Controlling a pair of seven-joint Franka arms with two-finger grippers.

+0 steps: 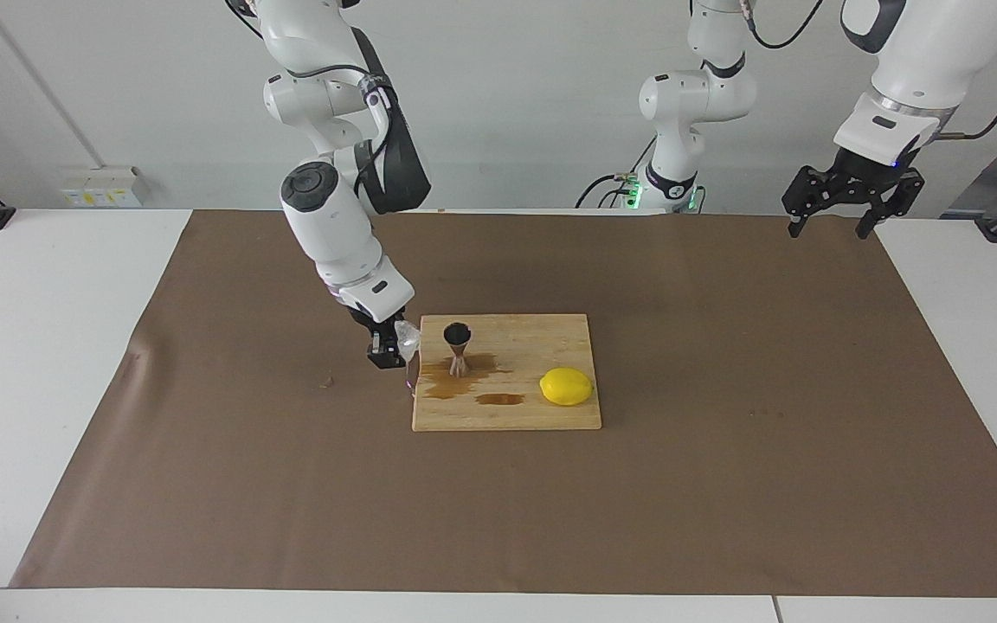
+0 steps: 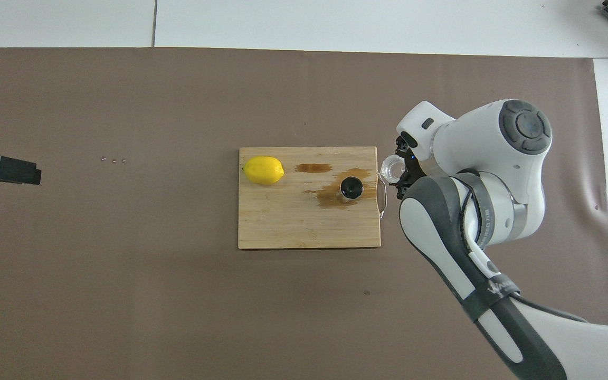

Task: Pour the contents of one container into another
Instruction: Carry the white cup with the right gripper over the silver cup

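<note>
My right gripper (image 1: 396,344) (image 2: 400,177) is shut on the small clear glass tumbler (image 1: 407,339) (image 2: 390,168) and holds it in the air over the wooden board's metal handle (image 2: 383,196). The steel jigger (image 1: 458,348) (image 2: 351,189) stands upright on the wooden board (image 1: 550,342) (image 2: 283,221), in a brown wet patch (image 1: 442,388), a short way from the tumbler. My left gripper (image 1: 842,220) hangs open in the air over the left arm's end of the table, where the arm waits; only its tip (image 2: 6,170) shows in the overhead view.
A yellow lemon (image 1: 566,386) (image 2: 263,170) lies on the board toward the left arm's end. A second small brown stain (image 2: 313,168) is beside it. Brown paper (image 1: 723,484) covers the table. Three tiny specks (image 2: 113,160) lie on the paper.
</note>
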